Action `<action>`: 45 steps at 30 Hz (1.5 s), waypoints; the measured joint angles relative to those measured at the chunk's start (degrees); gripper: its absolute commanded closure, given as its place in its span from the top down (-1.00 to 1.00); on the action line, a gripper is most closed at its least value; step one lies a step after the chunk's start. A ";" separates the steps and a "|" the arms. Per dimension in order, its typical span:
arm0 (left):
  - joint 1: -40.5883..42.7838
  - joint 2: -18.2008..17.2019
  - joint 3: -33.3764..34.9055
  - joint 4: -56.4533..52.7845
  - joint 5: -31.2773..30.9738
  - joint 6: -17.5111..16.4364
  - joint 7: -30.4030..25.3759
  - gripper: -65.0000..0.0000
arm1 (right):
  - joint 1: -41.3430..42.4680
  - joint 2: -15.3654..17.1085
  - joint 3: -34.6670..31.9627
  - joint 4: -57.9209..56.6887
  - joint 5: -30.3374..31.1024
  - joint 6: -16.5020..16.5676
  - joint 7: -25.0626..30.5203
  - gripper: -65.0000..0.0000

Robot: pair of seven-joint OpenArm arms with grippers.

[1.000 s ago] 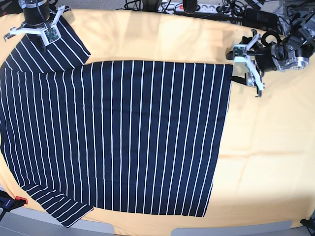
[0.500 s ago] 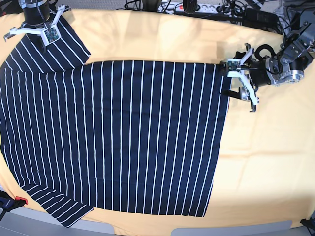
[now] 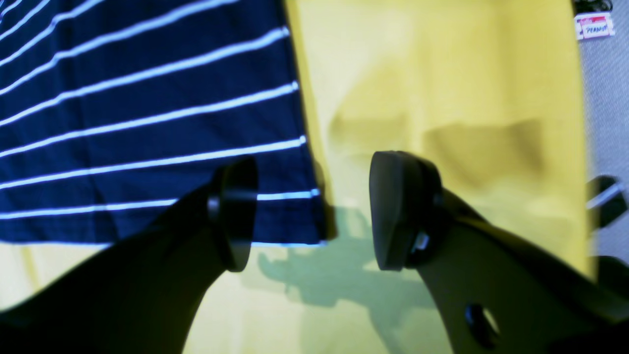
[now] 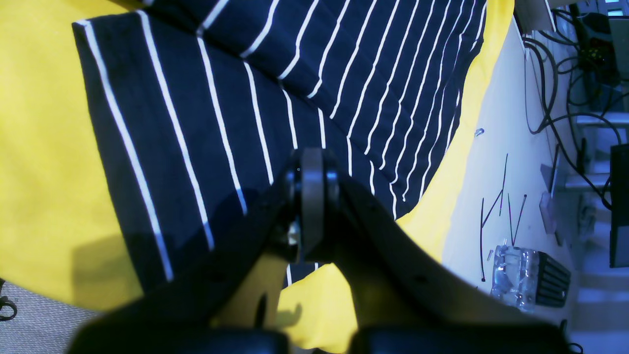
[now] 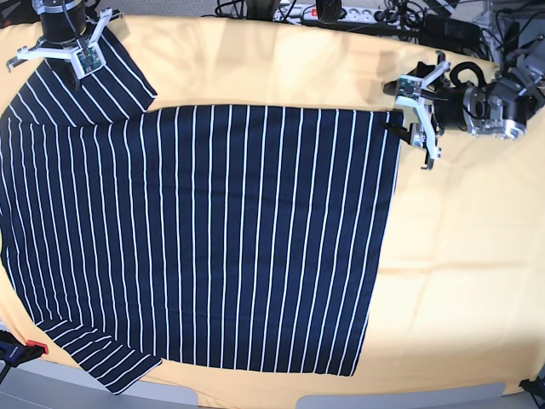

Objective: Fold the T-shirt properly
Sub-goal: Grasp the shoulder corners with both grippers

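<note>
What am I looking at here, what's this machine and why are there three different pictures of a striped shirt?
It is a two-armed robot meant to fold the T-shirt, which lies flat on a yellow table cover. One picture looks down from above; the other two come from cameras on each wrist. The left gripper has its jaws open at the shirt's bottom corner, holding nothing yet. The right gripper is shut over a sleeve; whether it pinches cloth cannot be told. Cables lie behind the table.

Black round-padded jaws, white finger brackets, silver-and-black arm joints, black cables
</note>
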 measured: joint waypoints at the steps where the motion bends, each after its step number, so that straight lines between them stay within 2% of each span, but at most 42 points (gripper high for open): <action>1: -0.24 0.28 1.42 -0.72 0.59 1.62 -0.76 0.16 | 0.00 -0.02 0.00 0.00 -0.02 -0.02 0.00 -1.00; 5: -2.91 1.77 7.04 -2.93 3.26 6.05 -3.89 0.16 | -0.11 -0.02 0.00 0.00 -0.02 -0.02 0.00 -1.00; 9: -5.62 3.32 9.05 -3.69 4.07 9.11 -3.82 0.16 | -0.13 0.00 0.00 0.00 -0.02 0.00 0.00 -1.00; 11: -7.06 3.80 9.29 -3.34 3.58 9.03 -2.47 0.12 | -0.11 -0.04 0.00 0.00 -0.02 0.00 0.00 -1.00; 15: -10.12 4.04 9.40 -3.50 3.34 8.63 2.78 -0.17 | -0.13 -0.31 0.00 0.00 -0.02 0.00 -0.22 -1.00; 18: -11.08 3.89 9.38 -3.80 1.40 8.66 5.73 -0.19 | -0.11 -0.31 0.00 0.00 0.00 0.00 -0.22 -1.00; 21: -10.73 3.91 9.35 -3.87 0.13 6.21 5.33 -0.19 | -0.11 -0.33 0.00 0.00 0.00 0.00 -0.22 -1.00; 23: -10.67 3.96 9.33 -3.96 0.09 6.25 5.20 -0.21 | -0.11 -0.31 0.00 0.00 0.00 0.02 -0.22 -1.00; 26: -10.67 4.20 9.33 -4.42 -0.11 6.23 5.01 -0.46 | -0.11 -0.31 0.00 0.00 0.02 1.64 -0.22 -1.00; 29: -10.62 4.74 9.33 -4.74 -0.02 6.01 5.29 -0.93 | -0.11 -0.33 0.00 0.00 0.00 3.06 -0.24 -1.00; 30: -10.54 4.92 9.33 -4.81 0.00 6.05 5.31 -1.00 | -0.11 -0.31 0.00 0.00 0.02 3.41 -0.22 -1.00; 32: -10.54 5.05 9.33 -4.79 0.15 6.23 5.49 -1.00 | -0.11 -0.31 0.00 0.00 2.36 4.17 -0.24 -1.00; 34: -10.51 5.03 9.33 -4.79 0.15 7.30 5.49 -1.00 | -0.11 -0.31 0.00 0.00 3.56 8.46 -0.68 -0.98; 35: -10.51 5.05 9.35 -4.81 0.15 7.91 5.51 -1.00 | -0.13 -0.33 0.00 0.00 3.87 10.80 -0.66 -0.72; 36: -10.51 5.01 9.35 -4.83 0.15 8.55 5.49 -1.00 | -0.15 -0.35 -0.02 0.00 5.11 11.69 -0.66 -0.43; 38: -10.54 4.98 9.35 -4.83 0.15 9.22 5.79 -1.00 | -0.13 -0.33 -0.02 0.00 7.13 11.98 -0.63 0.17; 39: -10.54 4.98 9.35 -4.83 0.15 9.11 6.01 -1.00 | -0.13 -0.31 0.00 0.02 7.26 12.02 -0.63 0.34; 40: -10.51 4.98 9.35 -4.83 0.15 9.14 6.03 -1.00 | -0.13 -0.31 0.00 0.00 7.26 12.57 -0.48 0.40; 45: -10.51 4.98 9.35 -4.76 0.11 9.14 6.05 -1.00 | 1.31 -0.31 0.00 -2.67 7.41 12.63 1.38 0.39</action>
